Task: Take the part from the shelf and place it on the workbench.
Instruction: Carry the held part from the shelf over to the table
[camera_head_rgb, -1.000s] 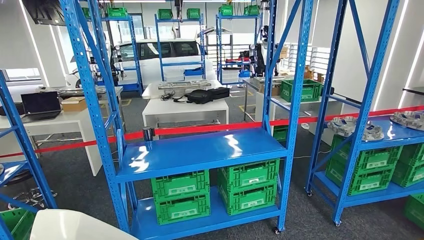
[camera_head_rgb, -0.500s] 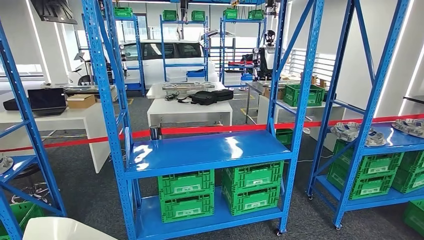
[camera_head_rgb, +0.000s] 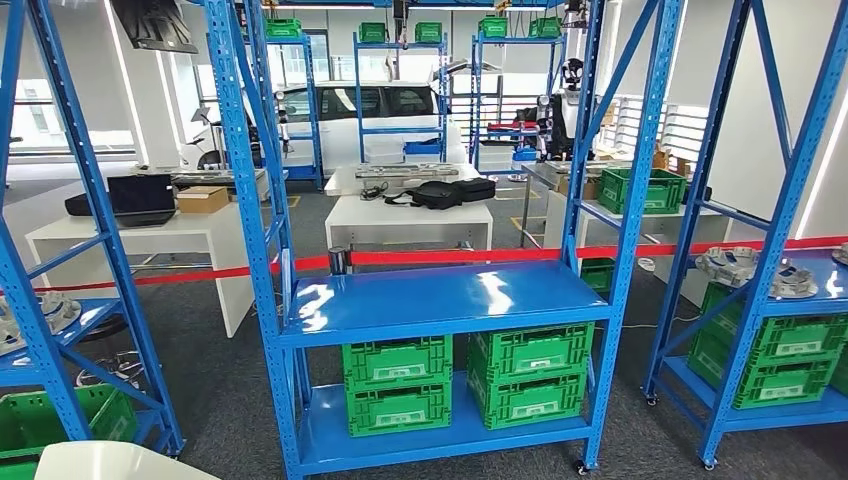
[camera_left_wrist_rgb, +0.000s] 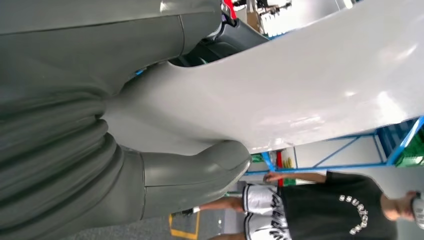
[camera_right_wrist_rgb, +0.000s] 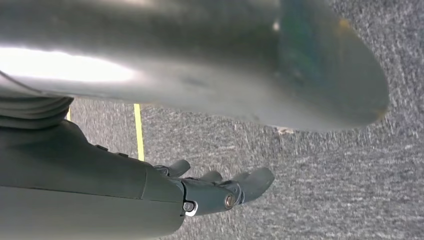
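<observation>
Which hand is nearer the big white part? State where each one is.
Left. The left hand grips the white part, thumb against it. The right hand hangs over the grey carpet, holding nothing.

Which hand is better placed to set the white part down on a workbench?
Left. The left hand grips the white part; the right hand hangs empty over carpet.

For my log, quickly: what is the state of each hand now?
Left hand: holds the large white part.
Right hand: holds nothing; fingers extended.
</observation>
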